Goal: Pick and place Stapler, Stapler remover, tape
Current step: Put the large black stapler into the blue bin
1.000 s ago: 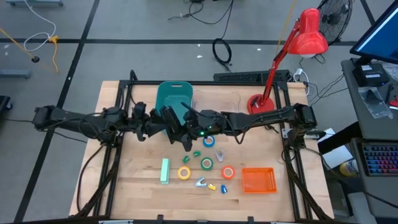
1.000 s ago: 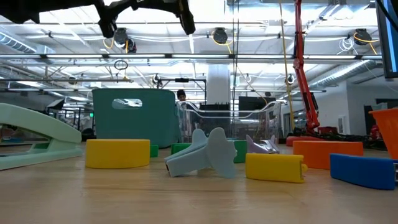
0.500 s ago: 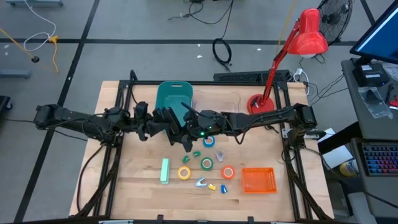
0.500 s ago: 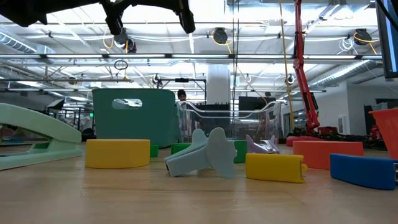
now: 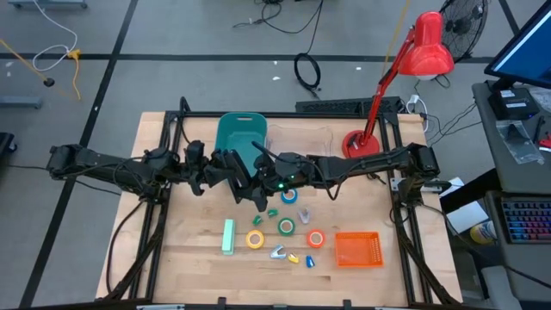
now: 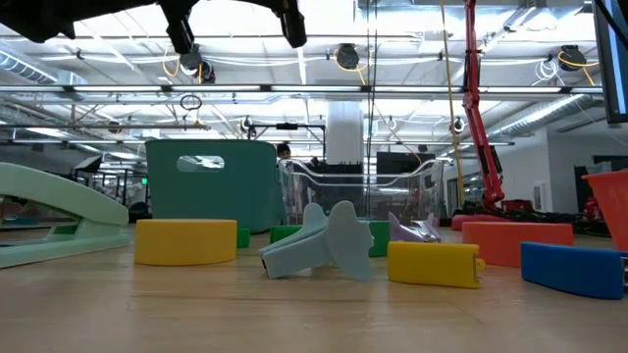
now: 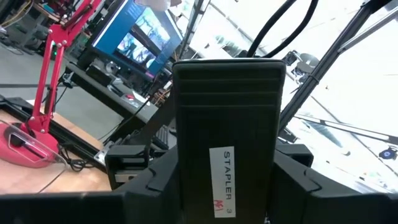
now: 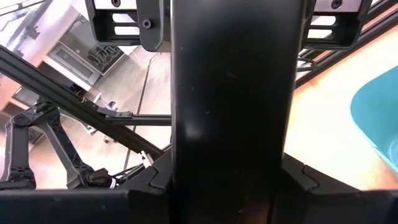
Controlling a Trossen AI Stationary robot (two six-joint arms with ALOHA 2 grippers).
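Observation:
A black stapler (image 5: 256, 189) is held up over the table's middle, between both grippers. My left gripper (image 5: 234, 170) comes from the left and my right gripper (image 5: 265, 178) from the right; each is shut on it. In the left wrist view the stapler (image 7: 227, 155) bears a white "STAPLER" label. It fills the right wrist view (image 8: 230, 112). In the low view the grippers and stapler (image 6: 235, 12) hang well above the table. On the table lie a mint stapler (image 5: 227, 236), yellow (image 5: 255, 239), green (image 5: 286, 226), blue (image 5: 290, 196) and orange (image 5: 315, 238) tape rolls, and several small claw-like staple removers (image 5: 277, 252). My left gripper pinches the black stapler's labelled part (image 7: 186, 186) between its two fingers, one on each long side, coming level from the table's left. The stapler is lifted clear of the table. My right gripper pinches the black stapler's body (image 8: 180, 168) between its two fingers, one on each side, coming from the table's right. The stapler runs on past the fingers, clear of the table.
A teal bin (image 5: 241, 133) and a clear container (image 5: 303, 138) stand at the far side, just behind the grippers. An orange basket (image 5: 356, 249) sits near right. A red desk lamp (image 5: 379, 95) stands at the far right corner. Bare wood lies near left.

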